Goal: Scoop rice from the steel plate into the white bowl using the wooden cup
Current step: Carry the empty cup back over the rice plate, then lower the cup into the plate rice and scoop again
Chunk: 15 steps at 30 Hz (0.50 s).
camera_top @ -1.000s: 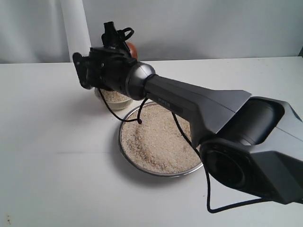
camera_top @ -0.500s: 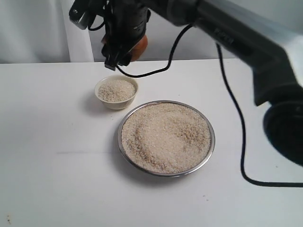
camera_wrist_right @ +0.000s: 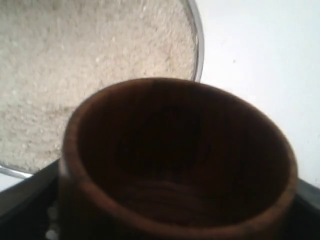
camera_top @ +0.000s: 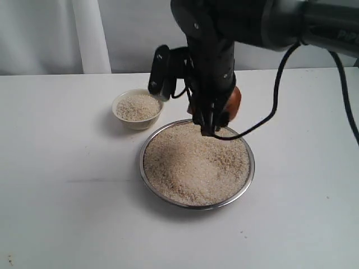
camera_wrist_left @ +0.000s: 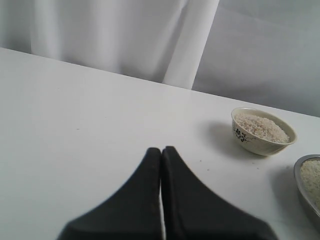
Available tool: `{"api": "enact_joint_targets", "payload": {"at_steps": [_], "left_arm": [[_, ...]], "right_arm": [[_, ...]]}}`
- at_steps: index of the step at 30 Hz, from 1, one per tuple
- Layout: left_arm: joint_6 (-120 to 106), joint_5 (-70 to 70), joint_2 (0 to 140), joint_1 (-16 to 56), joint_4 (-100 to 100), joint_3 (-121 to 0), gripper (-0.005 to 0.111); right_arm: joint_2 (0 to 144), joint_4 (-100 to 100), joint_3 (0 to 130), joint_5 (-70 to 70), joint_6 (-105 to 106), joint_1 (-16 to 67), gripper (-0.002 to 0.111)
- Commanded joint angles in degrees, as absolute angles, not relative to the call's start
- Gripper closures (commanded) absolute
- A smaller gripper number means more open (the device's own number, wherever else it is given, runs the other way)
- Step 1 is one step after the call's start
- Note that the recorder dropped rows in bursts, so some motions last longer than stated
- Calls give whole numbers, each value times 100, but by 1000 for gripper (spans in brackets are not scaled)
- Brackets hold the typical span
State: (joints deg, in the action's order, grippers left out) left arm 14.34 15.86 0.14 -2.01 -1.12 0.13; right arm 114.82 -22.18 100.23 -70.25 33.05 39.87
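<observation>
Right gripper (camera_top: 211, 128) holding the wooden cup (camera_top: 234, 103) high over the rice.

The jaws stand wide, clamped around the cup's rounded, reddish-brown barrel. In the right wrist view its thick rim faces the camera and the dark inside shows bare turned wood. Straight below the gripper lies the steel plate (camera_top: 141, 168), whose thin shiny rim rings a loose, uneven bed of pale beige rice (camera_top: 193, 168). The fingertips hang well above the grains near the plate's far edge, not touching them. Off to the gripper's side, just beside the plate but apart from it, sits the white bowl (camera_top: 137, 123), filled with rice close to its rim. The left gripper (camera_wrist_left: 161, 150) is well away over bare table, its jaws pressed together.
</observation>
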Motion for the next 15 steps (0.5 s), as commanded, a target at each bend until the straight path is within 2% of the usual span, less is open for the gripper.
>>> {"api": "enact_joint_targets", "payload": {"at_steps": [1,15], "left_arm": [[1456,1529,0,-174,-102,0,107],[1456,1529,0,-174,-102,0,107]], "right_arm": [[11530,-2888,9524,-6996,3383,3920,108],[12568,-4012,9437,-6996,3938,3920,108]]}}
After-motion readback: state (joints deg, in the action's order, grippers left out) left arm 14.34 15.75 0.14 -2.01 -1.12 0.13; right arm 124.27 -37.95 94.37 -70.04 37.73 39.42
